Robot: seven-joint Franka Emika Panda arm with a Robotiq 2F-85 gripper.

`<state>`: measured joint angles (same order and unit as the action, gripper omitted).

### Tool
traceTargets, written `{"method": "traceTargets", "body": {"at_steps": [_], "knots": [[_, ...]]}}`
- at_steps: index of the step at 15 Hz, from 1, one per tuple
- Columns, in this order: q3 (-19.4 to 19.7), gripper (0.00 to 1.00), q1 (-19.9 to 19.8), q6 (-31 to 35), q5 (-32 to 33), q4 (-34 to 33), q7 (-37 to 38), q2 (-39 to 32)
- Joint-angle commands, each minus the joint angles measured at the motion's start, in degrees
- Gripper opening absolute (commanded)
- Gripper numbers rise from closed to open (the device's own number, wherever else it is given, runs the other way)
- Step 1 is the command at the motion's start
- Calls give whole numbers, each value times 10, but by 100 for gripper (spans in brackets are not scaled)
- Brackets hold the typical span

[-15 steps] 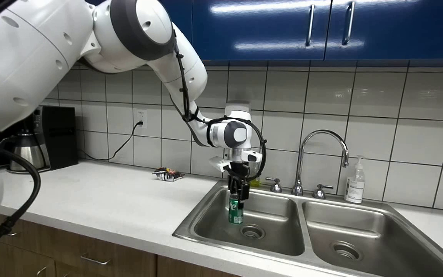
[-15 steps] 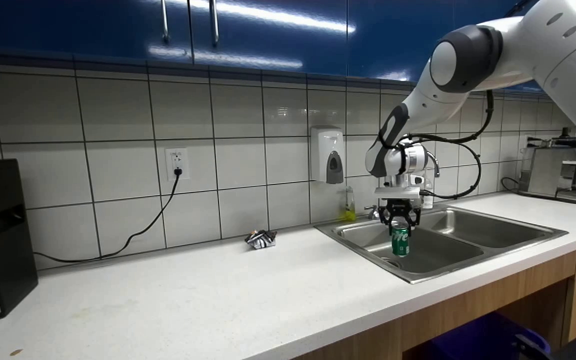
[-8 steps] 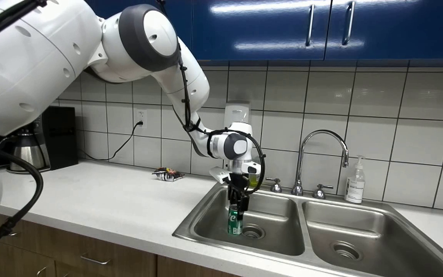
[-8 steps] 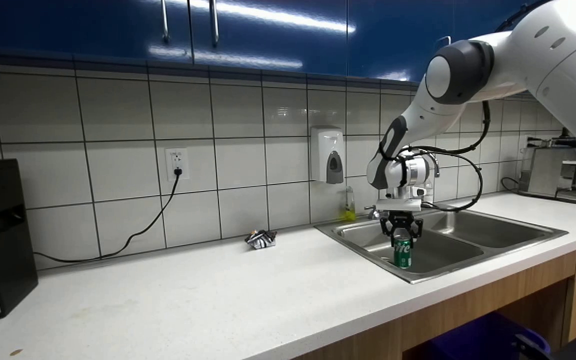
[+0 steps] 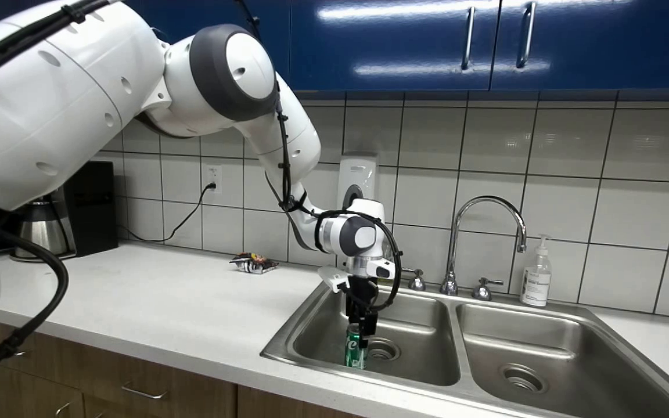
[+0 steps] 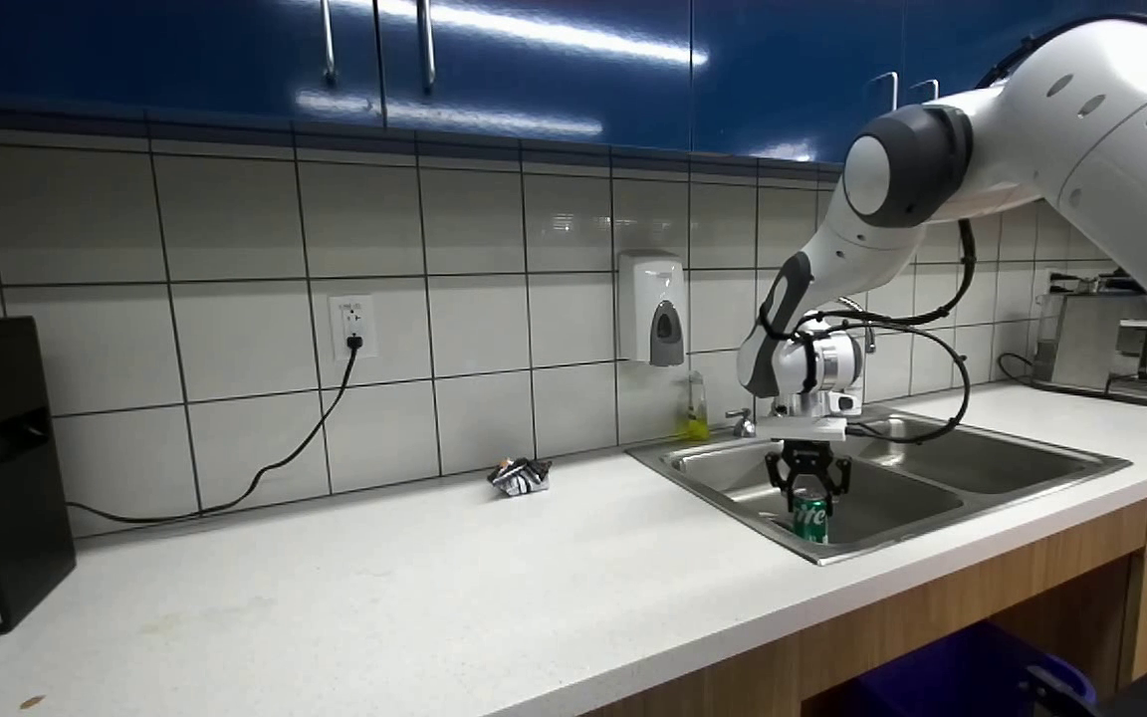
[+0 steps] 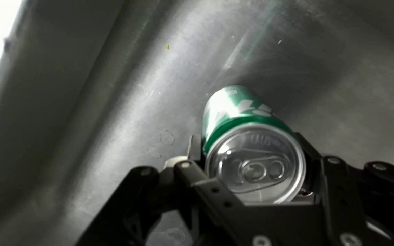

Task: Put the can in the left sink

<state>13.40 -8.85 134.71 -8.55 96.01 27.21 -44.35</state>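
The green can with a silvery top is upright and low inside the left sink, beside the round drain. In the other exterior view, the can shows above the front rim of the left sink, which hides its bottom. My gripper points straight down and is shut on the can near its top. In the wrist view, the gripper has a finger on each side of the can, above the steel floor. Whether the can touches the floor cannot be told.
The adjoining steel basin lies past a divider. A curved faucet and a pump bottle stand behind the basins. A crumpled snack bag and a bottle with yellow liquid are near the wall.
My arm and gripper have moved down with the can, from the upper part of the left sink to deep inside it. The gripper has stayed shut on the can.
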Motion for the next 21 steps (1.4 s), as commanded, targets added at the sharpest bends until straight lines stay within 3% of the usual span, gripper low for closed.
{"method": "traceTargets", "body": {"at_steps": [1, 14, 16, 19, 21], "knots": [[-5, 38, -9, 3, -12, -5, -8, -4], [-3, 38, -11, 0, -17, -6, -7, -20], [-3, 88, -11, 0, -17, -5, -7, -19], [-2, 99, -7, -3, -15, -4, -5, -13], [-1, 100, -5, -8, -14, -4, -3, -6]]}}
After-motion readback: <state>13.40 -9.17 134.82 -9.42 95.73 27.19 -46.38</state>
